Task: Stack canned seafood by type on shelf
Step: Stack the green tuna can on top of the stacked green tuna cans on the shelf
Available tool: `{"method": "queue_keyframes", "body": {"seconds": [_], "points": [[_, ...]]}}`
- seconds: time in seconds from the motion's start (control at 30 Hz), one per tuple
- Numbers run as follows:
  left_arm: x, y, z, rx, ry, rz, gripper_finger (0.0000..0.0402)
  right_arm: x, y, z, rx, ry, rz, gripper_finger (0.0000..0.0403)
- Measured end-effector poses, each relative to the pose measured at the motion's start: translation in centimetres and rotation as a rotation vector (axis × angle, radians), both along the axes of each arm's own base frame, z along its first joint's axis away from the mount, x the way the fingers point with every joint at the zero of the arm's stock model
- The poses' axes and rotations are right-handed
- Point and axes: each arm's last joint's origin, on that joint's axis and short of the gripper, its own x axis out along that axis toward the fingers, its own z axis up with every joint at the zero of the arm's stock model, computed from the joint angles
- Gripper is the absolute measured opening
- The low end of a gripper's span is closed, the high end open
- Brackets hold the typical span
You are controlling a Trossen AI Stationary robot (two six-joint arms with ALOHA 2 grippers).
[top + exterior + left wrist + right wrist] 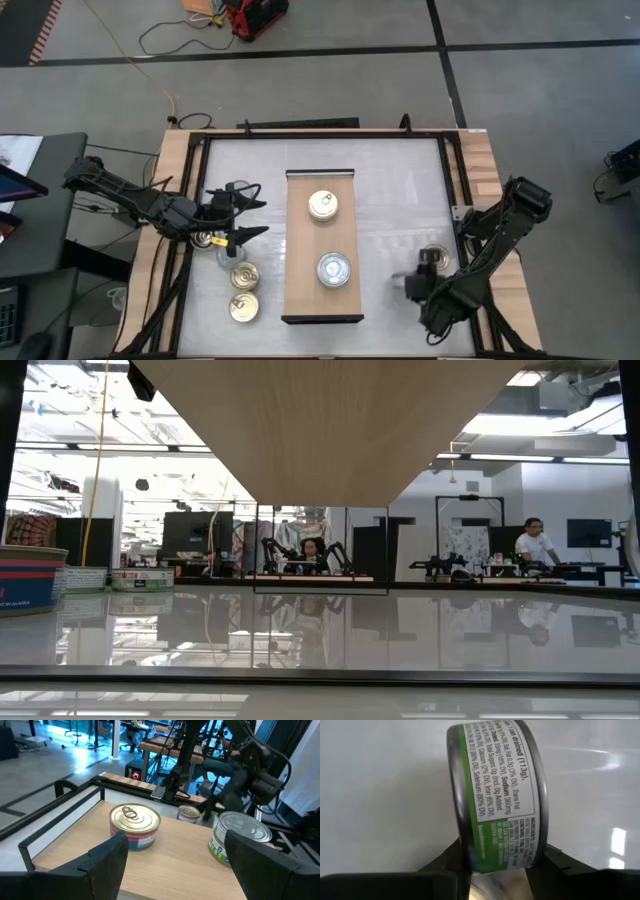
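The shelf (322,300) is a light-wood board lying in the middle of the table. A gold-lidded can (322,205) and a silver-lidded can (334,270) stand on it. Several more cans (243,290) stand on the white top to its left, and one can (436,260) stands to its right. My left gripper (255,214) is open, just left of the shelf; its wrist view looks across both shelf cans (135,822). My right gripper (412,283) is right of the shelf, shut on a green-labelled can (495,795). My right gripper (500,865) pinches the green-labelled can between its two fingers (447,865), one on each side of the can's lower part (495,855). The can shows its labelled side wall to the wrist camera, with the white tabletop behind it. The can is lifted clear.
A dark metal frame (200,150) rims the white top, with wooden strips outside it. The low view shows the shelf's wood (320,430) overhead and cans (30,575) at the left. People sit at benches in the room behind. A can stands between the shelf and the right edge.
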Motion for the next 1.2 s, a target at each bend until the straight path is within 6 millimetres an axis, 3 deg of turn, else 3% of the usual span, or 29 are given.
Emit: {"method": "queue_keyframes", "body": {"seconds": [0.3, 0.53, 0.73, 1.0, 1.2], "points": [[0.0, 0.0, 0.0, 0.009, 0.002, -0.001, 0.0316, 0.6, -1.2, 7.7, -0.349, -0.168, 0.096, 0.0163], [0.0, 0.0, 0.0, -0.012, -0.002, 0.0, 0.0316, 2.9, -0.6, 11.3, -0.5, -0.344, 0.282, 0.0163], [0.0, 0.0, 0.0, -0.048, -0.01, 0.003, 0.0316, 4.9, 1.1, 12.2, -0.671, -0.473, 0.455, 0.0175], [0.0, 0.1, 0.1, -0.076, -0.028, 0.034, 0.0316, 8.2, 2.4, 13.6, -0.747, -0.524, 0.578, 0.017], [0.0, 0.1, 0.4, -0.085, -0.053, 0.035, 0.0316, 10.8, 2.9, 12.0, -0.804, -0.465, 0.638, 0.0184]]}}
